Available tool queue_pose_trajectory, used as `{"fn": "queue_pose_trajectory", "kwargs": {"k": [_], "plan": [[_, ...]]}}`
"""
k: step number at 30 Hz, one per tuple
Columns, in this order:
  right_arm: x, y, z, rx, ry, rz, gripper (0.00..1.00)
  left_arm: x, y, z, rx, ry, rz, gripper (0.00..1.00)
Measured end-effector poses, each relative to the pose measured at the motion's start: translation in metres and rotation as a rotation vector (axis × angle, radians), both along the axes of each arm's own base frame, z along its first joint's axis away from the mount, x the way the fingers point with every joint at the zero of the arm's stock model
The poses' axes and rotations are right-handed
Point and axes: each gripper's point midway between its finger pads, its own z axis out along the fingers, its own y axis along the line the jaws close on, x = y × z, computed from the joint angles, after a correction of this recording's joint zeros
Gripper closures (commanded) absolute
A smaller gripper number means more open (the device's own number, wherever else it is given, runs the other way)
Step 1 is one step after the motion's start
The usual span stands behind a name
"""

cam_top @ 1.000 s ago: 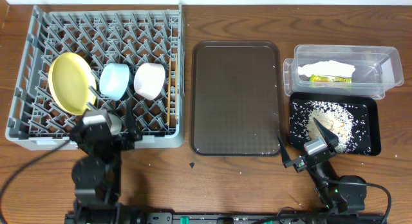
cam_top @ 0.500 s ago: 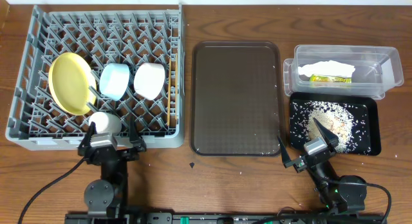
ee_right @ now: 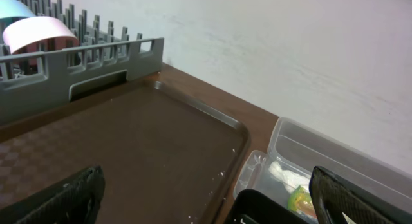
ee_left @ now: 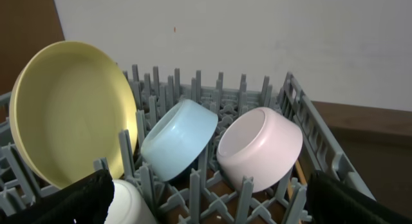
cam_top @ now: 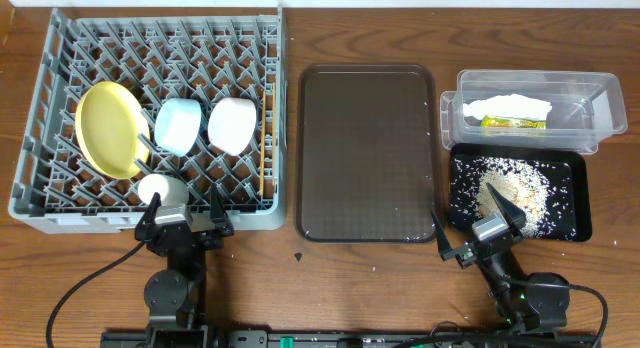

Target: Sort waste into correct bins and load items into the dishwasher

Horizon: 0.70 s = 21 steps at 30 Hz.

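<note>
The grey dish rack [cam_top: 40, 98] holds the yellow plate [cam_top: 108, 128], the light blue bowl [cam_top: 180, 125] and the white bowl [cam_top: 233, 125] on edge. The chopsticks [cam_top: 263, 158] lie along its right side. My left gripper [cam_top: 183, 221] is open and empty at the rack's front edge. Its wrist view shows the plate [ee_left: 64, 114], blue bowl [ee_left: 177, 140] and white bowl [ee_left: 261, 150]. The clear tub [cam_top: 600, 98] holds the napkin [cam_top: 515, 104] and wrapper [cam_top: 512, 121]. The black tray [cam_top: 575, 203] holds rice scraps [cam_top: 515, 188]. My right gripper [cam_top: 480, 232] is open and empty at its front-left corner.
The large brown serving tray [cam_top: 367, 153] lies between rack and bins, with a few rice grains along its right edge. A white rounded object [cam_top: 160, 191] sits in the rack's front row, just ahead of my left gripper. Bare wooden table runs along the front.
My left arm has come down at the rack's front edge, uncovering the white rounded object. The right arm has not moved.
</note>
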Motion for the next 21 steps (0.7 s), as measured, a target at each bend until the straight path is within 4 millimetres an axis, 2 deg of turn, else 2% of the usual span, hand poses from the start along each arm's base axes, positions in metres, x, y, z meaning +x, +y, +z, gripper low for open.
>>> {"fn": "queue_pose_trajectory", "kwargs": {"k": [6, 21], "plan": [[0.000, 0.000, 0.000, 0.000, 0.000, 0.000, 0.01, -0.001, -0.001, -0.010, 0.000, 0.047, -0.003, 0.05], [0.000, 0.000, 0.000, 0.000, 0.000, 0.000, 0.01, -0.001, -0.001, -0.014, 0.000, 0.069, -0.005, 0.04]]}}
